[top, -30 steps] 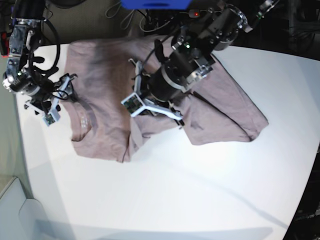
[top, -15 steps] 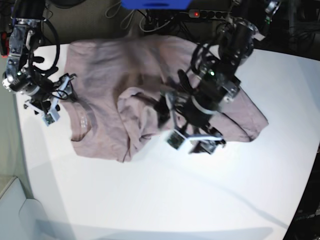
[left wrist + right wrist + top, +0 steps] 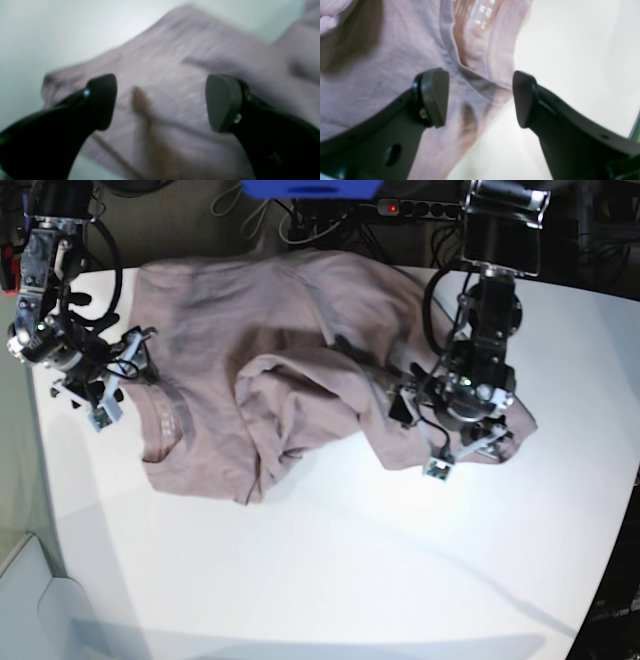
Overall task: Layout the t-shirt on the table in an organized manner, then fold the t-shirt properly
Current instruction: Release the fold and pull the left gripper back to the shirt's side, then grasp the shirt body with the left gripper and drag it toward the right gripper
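The mauve t-shirt [image 3: 300,350] lies across the back half of the white table [image 3: 350,580], with a bunched fold in its middle and its collar [image 3: 170,415] at the left. My left gripper [image 3: 465,455] hangs open over the shirt's right lower corner. In the blurred left wrist view its fingers [image 3: 102,100] stand wide over cloth [image 3: 175,62] with nothing between them. My right gripper [image 3: 120,378] is open beside the collar. In the right wrist view it [image 3: 480,97] straddles the collar edge [image 3: 475,82] without holding it.
A power strip and cables [image 3: 400,208] run behind the table's back edge, beside a blue object [image 3: 310,188]. The table's left edge curves past the right arm, with a pale grey bin [image 3: 25,590] below it.
My left gripper has opened, let go of the shirt fold and swung right to the shirt's right corner. The dropped fold lies bunched in the middle. The right arm has stayed put.
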You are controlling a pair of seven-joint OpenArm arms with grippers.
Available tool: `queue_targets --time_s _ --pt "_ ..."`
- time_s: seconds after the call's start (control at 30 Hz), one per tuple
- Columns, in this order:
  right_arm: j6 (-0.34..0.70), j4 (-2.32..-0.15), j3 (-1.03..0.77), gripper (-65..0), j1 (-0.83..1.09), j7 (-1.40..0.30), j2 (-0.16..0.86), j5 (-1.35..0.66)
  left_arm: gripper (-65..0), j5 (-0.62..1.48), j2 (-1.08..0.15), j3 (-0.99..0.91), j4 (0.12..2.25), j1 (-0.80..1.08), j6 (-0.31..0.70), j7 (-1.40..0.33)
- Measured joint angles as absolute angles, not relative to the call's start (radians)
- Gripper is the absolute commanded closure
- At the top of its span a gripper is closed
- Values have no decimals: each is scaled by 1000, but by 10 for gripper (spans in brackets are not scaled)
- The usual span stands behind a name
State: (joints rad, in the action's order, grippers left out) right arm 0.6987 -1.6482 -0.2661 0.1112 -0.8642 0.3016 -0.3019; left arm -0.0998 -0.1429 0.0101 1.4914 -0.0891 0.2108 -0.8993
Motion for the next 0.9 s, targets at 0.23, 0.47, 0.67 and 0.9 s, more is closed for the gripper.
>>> queue_targets --time_s 0.23,0.47,0.67,0.9 --pt "699 -1648 -267 -404 111 -864 302 -299 -325 -87 -214 -156 1470 -3 207 -873" --pt "699 -1648 -267 -404 109 -863 302 -299 -152 -95 -260 -286 1468 104 204 -823" --pt "699 -1648 -267 -404 97 -862 303 -299 -152 -95 -260 -414 1519 231 201 -771" --pt "699 -1648 -251 -404 96 -864 270 -299 -152 -79 -200 -485 1767 315 209 -865"
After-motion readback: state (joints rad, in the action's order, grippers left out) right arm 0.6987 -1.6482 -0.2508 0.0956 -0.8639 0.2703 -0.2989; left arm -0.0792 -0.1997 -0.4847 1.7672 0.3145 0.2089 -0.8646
